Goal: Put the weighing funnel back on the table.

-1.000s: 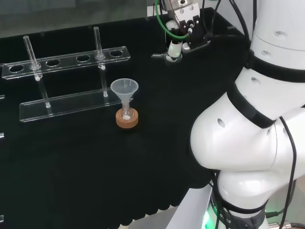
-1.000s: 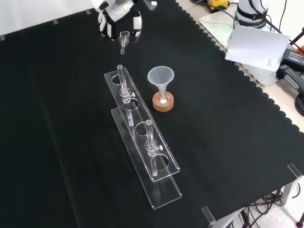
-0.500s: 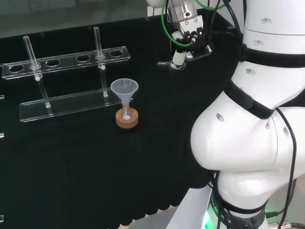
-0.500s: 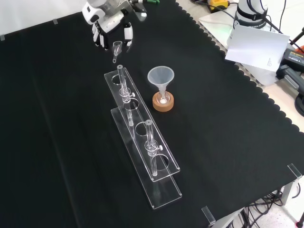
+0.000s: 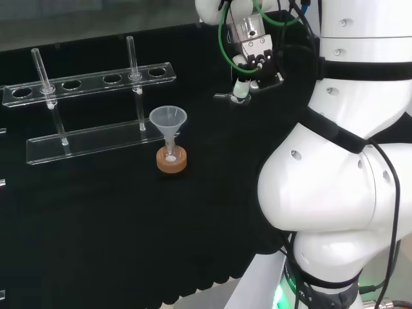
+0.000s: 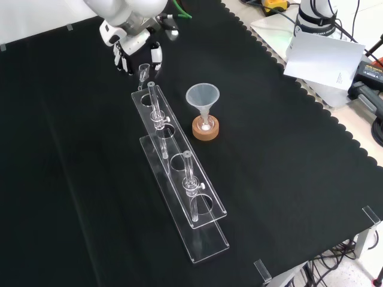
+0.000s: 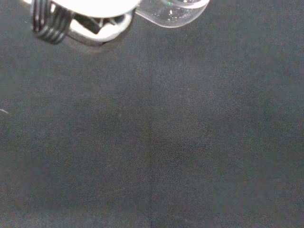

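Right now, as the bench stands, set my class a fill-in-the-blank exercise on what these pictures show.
In the front view, the black and white robot hand, shut on the small clear weighing funnel, is to the ____ of the big clear cone-shaped funnel.
That funnel's stem sits in a small flask on a ____ ring.
The clear plastic rack holds ____ glass tubes.
Missing words: left; cork; two.

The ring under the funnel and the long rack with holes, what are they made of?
The ring looks like cork: tan and matte. The rack seems to be clear plastic or glass, glossy; the black cloth shows through it.
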{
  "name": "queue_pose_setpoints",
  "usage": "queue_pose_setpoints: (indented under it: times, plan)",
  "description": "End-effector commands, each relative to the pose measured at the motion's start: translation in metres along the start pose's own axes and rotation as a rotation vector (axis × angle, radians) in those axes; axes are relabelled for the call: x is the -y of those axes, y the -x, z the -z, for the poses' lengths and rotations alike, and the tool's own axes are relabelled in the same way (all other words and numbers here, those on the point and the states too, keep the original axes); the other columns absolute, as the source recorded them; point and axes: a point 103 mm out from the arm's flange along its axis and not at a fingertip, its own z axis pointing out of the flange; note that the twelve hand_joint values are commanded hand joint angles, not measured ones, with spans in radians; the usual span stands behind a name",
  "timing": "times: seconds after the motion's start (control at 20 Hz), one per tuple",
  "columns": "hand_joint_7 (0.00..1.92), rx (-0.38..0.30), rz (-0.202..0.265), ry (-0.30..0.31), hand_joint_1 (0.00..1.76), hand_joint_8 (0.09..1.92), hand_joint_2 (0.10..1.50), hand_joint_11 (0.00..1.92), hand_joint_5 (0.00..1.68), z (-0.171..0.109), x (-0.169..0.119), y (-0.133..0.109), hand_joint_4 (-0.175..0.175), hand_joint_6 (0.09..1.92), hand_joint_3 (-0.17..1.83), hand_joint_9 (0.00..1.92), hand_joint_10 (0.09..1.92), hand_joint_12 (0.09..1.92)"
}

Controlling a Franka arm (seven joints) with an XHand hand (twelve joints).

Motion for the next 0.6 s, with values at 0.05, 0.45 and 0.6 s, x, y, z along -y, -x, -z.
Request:
queue_pose_setpoints:
  times: [0.05, 0.45, 0.6]
  plan:
    - [0.57, -0.001, -0.005, -0.015, 1.12, 0.64, 0.70, 0.67, 1.30, -0.016, -0.023, -0.001, 0.175, 0.58, 0.56, 0.88, 0.39, 1.16]
    - [0.57, 0.044, 0.000, 0.034, 1.12, 0.65, 0.69, 0.69, 1.30, -0.029, -0.032, -0.015, 0.175, 0.58, 0.56, 0.88, 0.39, 1.14]
    - [0.57, 0.079, 0.013, 0.029, 1.12, 0.65, 0.69, 0.70, 1.30, -0.035, -0.035, -0.022, 0.175, 0.58, 0.56, 0.89, 0.39, 1.14]
